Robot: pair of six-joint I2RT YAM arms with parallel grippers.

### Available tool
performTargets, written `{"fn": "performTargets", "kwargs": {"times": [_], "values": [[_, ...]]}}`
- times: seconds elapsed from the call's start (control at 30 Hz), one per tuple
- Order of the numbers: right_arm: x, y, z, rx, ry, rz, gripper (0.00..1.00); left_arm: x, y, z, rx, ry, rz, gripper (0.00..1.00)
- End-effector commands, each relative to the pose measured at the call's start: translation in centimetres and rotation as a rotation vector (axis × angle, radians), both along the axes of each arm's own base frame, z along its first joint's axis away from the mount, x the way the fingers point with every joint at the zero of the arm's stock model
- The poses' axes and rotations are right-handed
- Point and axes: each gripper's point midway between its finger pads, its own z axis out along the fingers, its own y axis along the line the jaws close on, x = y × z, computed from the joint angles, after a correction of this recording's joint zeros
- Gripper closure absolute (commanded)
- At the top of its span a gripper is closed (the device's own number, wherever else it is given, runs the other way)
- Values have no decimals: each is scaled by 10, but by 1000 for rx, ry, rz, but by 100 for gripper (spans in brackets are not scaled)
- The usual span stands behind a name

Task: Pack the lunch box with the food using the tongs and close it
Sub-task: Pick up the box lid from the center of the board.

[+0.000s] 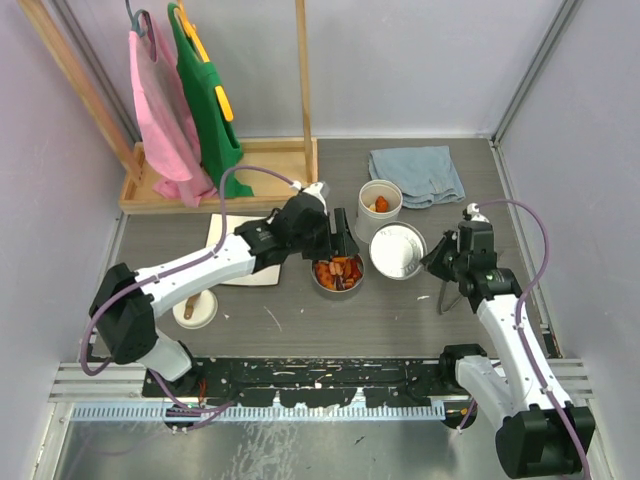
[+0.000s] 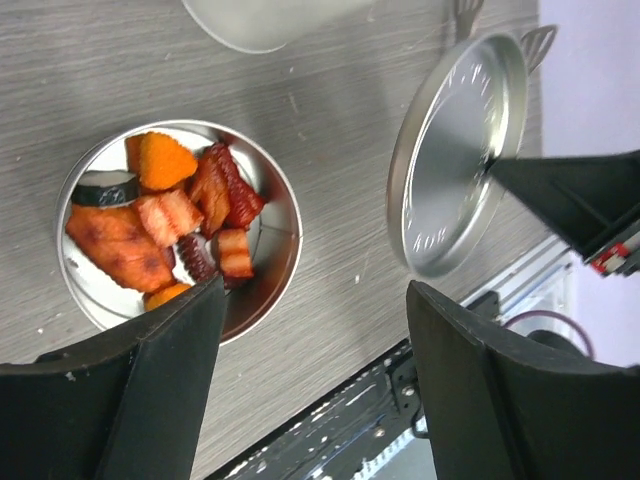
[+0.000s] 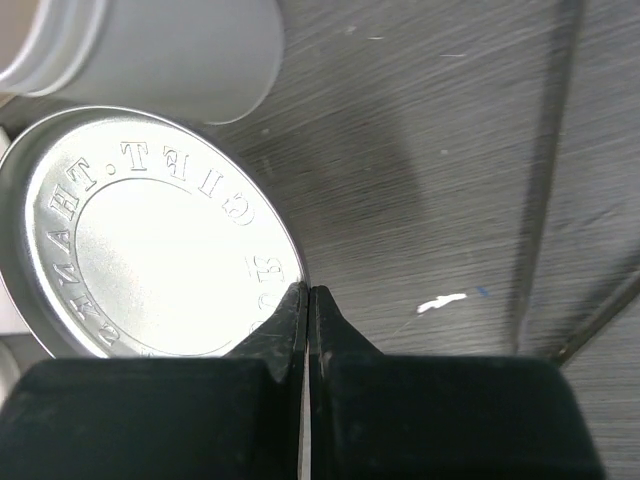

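Observation:
The steel tin holds several orange, brown and red pieces of food. My left gripper hangs open well above the tin's back rim with nothing between its fingers. The flat steel lid sits to the tin's right, tilted. On its right rim my right gripper is pinched shut. Behind stands the white tub with an orange piece inside. The tongs lie on the table partly under my right arm. The white dish with the brown piece on it rests at the front left.
A white square plate lies partly under my left arm. A folded blue cloth is at the back right. At the back left, a wooden rack carries pink and green aprons. Grey walls close in both sides.

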Motion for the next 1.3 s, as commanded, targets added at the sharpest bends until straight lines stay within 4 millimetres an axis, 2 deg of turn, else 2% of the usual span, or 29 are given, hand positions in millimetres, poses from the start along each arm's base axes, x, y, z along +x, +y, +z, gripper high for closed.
{"fn": "performTargets", "kwargs": {"times": [0.0,0.17,0.4,0.6,0.7,0.8,0.93,1.13,1.27], "values": [[2,27,39,90,-88,150,100,15,-23,36,-197,-4,-14,26],[3,42,55,136,-140,232,100,23,-32,39,-309,41,-38,26],[5,55,63,157,-167,330,100,17,-50,43,-364,74,-130,31],[6,57,63,138,-178,366,99,10,-52,42,-344,77,-189,51],[8,59,64,138,-176,379,99,8,-47,39,-280,64,-214,65],[10,58,66,129,-181,384,98,7,-40,36,-233,51,-226,74],[10,61,68,126,-187,404,97,4,-40,41,-228,32,-259,84],[9,63,69,123,-188,423,94,2,-37,38,-185,29,-286,96],[7,69,70,149,-192,446,85,4,-30,41,-139,-15,-290,100]]}}
